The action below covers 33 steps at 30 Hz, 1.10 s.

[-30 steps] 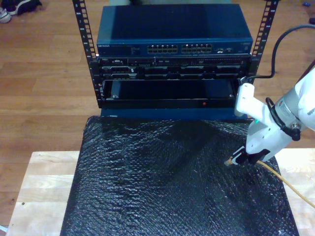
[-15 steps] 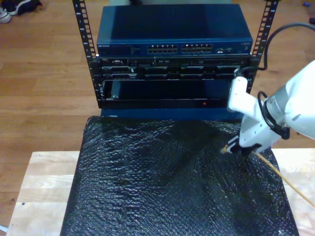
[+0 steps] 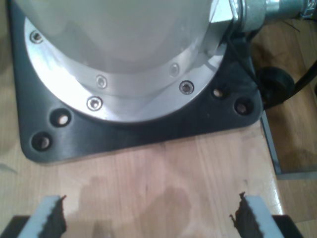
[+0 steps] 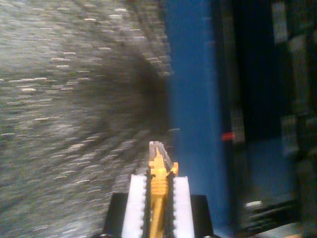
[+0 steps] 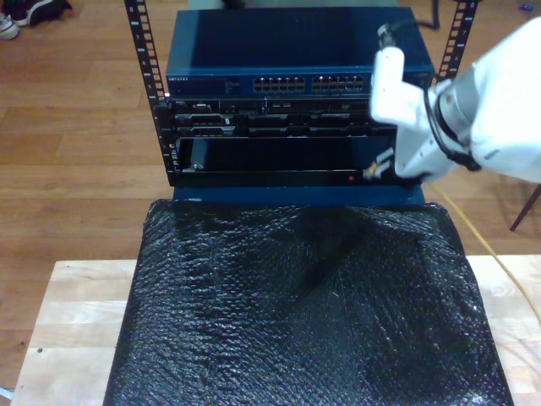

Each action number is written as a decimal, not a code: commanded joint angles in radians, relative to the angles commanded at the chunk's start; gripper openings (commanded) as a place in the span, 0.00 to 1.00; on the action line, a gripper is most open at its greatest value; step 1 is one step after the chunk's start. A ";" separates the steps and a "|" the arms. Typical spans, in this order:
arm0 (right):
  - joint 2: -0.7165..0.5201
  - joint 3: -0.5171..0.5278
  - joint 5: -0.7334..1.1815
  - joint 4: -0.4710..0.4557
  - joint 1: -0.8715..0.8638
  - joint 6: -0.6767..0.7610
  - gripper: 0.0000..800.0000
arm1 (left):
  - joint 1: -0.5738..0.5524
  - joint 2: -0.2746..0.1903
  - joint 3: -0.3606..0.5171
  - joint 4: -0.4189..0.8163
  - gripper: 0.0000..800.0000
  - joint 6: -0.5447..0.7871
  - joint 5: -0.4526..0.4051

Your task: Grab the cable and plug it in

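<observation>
The cable (image 5: 483, 241) is a thin yellow-orange cord running from the exterior view's right edge up to the white arm. My second gripper (image 5: 385, 167) is shut on its tip. The small clear plug (image 5: 370, 172) pokes out in front of the rack's lower bay, near a red light (image 5: 351, 178). In the second wrist view, the white pads (image 4: 136, 198) pinch the yellow cable (image 4: 159, 171), and the plug (image 4: 158, 151) points at the blue shelf. My first gripper (image 3: 151, 220) is open over bare wood, facing an arm's black base plate (image 3: 148, 129).
A blue network switch (image 5: 296, 46) with two rows of ports (image 5: 308, 84) tops the black rack (image 5: 144, 76). Darker units and an open bay (image 5: 287, 156) sit below it. A black bubbly mat (image 5: 296, 304) covers the wooden table (image 5: 76, 313).
My second gripper has risen off the mat and moved toward the rack, carrying the plug from the mat's right part in the exterior view to the front of the lower bay.
</observation>
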 joint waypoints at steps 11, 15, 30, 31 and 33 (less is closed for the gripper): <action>0.000 0.054 -0.235 -0.150 0.095 0.006 0.00 | 0.000 0.000 0.000 0.000 1.00 0.000 0.000; -0.012 0.106 -0.324 -0.181 0.101 0.006 0.00 | 0.000 0.000 0.000 0.000 1.00 0.000 0.000; -0.153 0.307 -0.588 -0.385 0.121 0.003 0.00 | 0.000 0.000 0.000 0.000 1.00 0.000 0.000; -0.161 0.313 -0.586 -0.394 0.133 0.003 0.00 | 0.000 0.000 0.000 0.000 1.00 0.000 0.000; -0.170 0.321 -0.588 -0.404 0.152 0.003 0.00 | 0.000 0.000 0.000 0.000 1.00 0.000 0.000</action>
